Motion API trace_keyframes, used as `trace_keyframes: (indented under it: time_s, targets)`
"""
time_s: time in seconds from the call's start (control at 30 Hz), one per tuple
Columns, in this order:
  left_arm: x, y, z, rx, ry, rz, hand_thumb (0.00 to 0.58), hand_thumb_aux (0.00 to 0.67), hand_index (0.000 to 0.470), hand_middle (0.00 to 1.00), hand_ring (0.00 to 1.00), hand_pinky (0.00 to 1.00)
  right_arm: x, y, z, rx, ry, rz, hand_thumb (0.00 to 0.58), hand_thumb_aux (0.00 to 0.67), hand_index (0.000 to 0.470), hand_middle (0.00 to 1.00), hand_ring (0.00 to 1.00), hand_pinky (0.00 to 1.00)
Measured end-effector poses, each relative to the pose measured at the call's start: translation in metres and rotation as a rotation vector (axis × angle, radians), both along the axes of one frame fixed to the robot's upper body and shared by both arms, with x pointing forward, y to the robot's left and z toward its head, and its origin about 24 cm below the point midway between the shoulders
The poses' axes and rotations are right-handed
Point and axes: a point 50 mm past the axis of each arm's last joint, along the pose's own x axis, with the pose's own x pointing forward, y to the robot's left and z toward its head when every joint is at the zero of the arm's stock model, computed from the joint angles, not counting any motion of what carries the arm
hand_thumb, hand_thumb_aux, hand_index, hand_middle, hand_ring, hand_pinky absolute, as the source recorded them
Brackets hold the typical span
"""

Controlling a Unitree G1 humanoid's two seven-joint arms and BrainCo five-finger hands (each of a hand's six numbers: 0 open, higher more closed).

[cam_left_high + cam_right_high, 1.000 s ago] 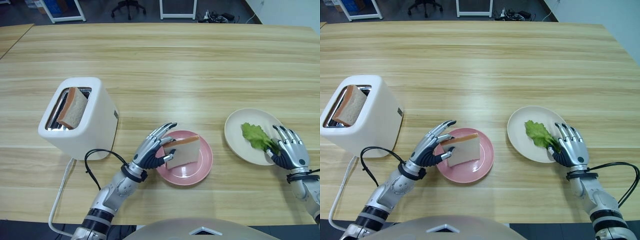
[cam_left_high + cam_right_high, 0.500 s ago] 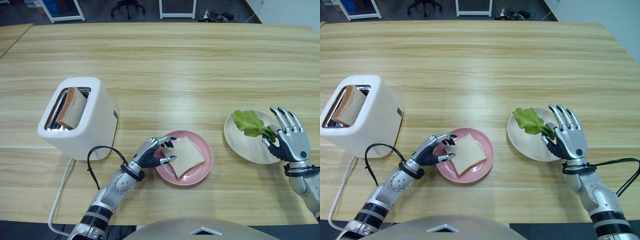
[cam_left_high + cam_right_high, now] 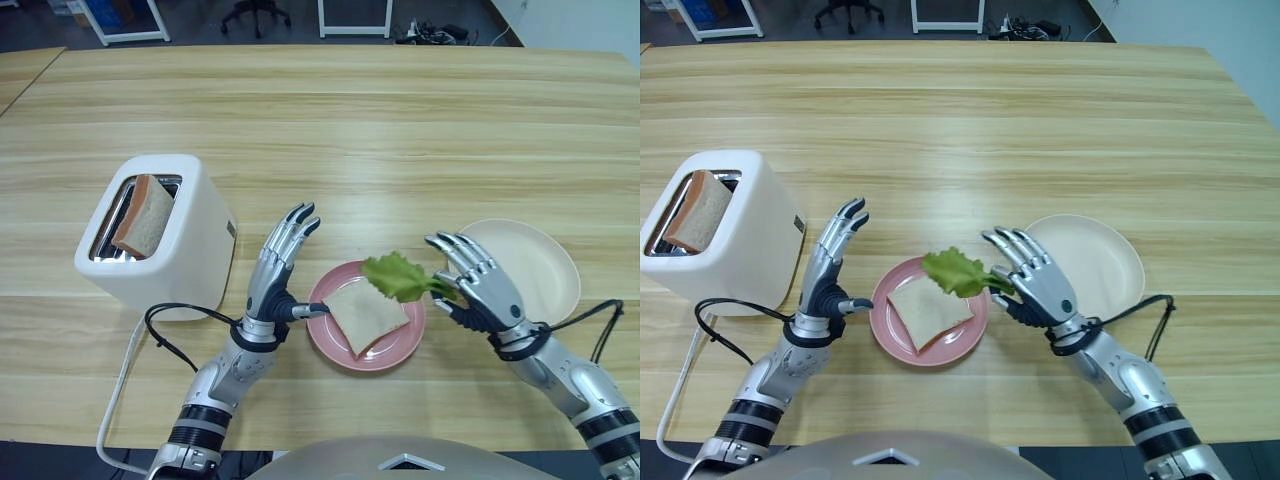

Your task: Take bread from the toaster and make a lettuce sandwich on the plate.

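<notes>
A slice of bread (image 3: 366, 317) lies flat on the pink plate (image 3: 336, 351), near the front edge of the wooden surface (image 3: 350, 130). The right hand (image 3: 482, 296) hangs just to the right of that plate, its fingers (image 3: 456, 251) pinching the stem end of a lettuce leaf (image 3: 396, 275). The rest of the hand is spread wide. The leaf sticks out to the left, in the air above the slice's upper right part and apart from it. The left hand (image 3: 274, 272) stands upright just to the left of the pink plate, fingers (image 3: 296, 223) released, stretched upward and holding nothing. Behind the right hand sits a cream plate (image 3: 535, 265). At the left, the white toaster (image 3: 185, 255) has a second slice (image 3: 145, 215) standing tilted in its slot, the top half showing.
</notes>
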Motion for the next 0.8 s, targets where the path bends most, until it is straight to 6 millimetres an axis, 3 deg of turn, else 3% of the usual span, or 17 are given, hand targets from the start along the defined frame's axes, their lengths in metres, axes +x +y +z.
trace_keyframes:
  time_s: [0.3, 0.47, 0.5, 0.53, 0.6, 0.67, 0.7, 0.73, 0.77, 0.8]
  targets:
    - [-0.002, 0.001, -0.002, 0.011, -0.022, -0.004, 0.000, 0.000, 0.000, 0.00, 0.00, 0.00, -0.013, 0.017, -0.017, -0.023, 0.125, 0.128, 0.580, 0.670, 0.470, 0.00, 0.00, 0.00]
    - [-0.002, 0.003, -0.001, 0.008, -0.021, 0.001, 0.000, 0.000, 0.000, 0.00, 0.00, 0.00, -0.007, 0.018, -0.025, -0.046, 0.145, 0.118, 0.580, 0.670, 0.470, 0.00, 0.00, 0.00]
    - [-0.003, 0.003, 0.000, 0.011, -0.023, -0.001, 0.000, 0.000, 0.000, 0.00, 0.00, 0.00, -0.004, 0.020, -0.025, -0.050, 0.141, 0.113, 0.552, 0.523, 0.367, 0.00, 0.00, 0.00]
    - [-0.003, 0.004, 0.001, 0.014, -0.026, -0.001, 0.000, 0.000, 0.000, 0.00, 0.00, 0.00, -0.002, 0.021, -0.026, -0.053, 0.140, 0.113, 0.524, 0.462, 0.324, 0.00, 0.00, 0.00]
    - [-0.004, 0.006, 0.006, 0.018, -0.041, 0.012, 0.000, 0.000, 0.000, 0.00, 0.00, 0.00, -0.001, 0.023, -0.029, -0.052, 0.141, 0.110, 0.539, 0.491, 0.345, 0.00, 0.00, 0.00]
    - [-0.006, 0.009, 0.009, 0.021, -0.049, 0.022, 0.000, 0.000, 0.000, 0.00, 0.00, 0.00, 0.001, 0.025, -0.031, -0.057, 0.135, 0.103, 0.501, 0.423, 0.297, 0.00, 0.00, 0.00]
    - [-0.008, 0.010, 0.010, 0.017, -0.048, 0.025, 0.000, 0.000, 0.000, 0.00, 0.00, 0.00, 0.004, 0.027, -0.032, -0.060, 0.126, 0.096, 0.438, 0.339, 0.238, 0.00, 0.00, 0.00]
    - [-0.009, 0.010, 0.009, 0.018, -0.045, 0.026, 0.000, 0.000, 0.000, 0.00, 0.00, 0.00, 0.005, 0.029, -0.032, -0.060, 0.118, 0.097, 0.251, 0.166, 0.116, 0.00, 0.00, 0.00]
    - [-0.009, 0.010, 0.009, 0.018, -0.043, 0.027, 0.000, 0.000, 0.000, 0.00, 0.00, 0.00, 0.006, 0.030, -0.032, -0.060, 0.112, 0.093, 0.000, 0.000, 0.000, 0.00, 0.00, 0.00]
    - [-0.009, 0.010, 0.009, 0.020, -0.038, 0.028, 0.000, 0.000, 0.000, 0.00, 0.00, 0.00, 0.007, 0.031, -0.032, -0.057, 0.105, 0.092, 0.000, 0.000, 0.000, 0.00, 0.00, 0.00]
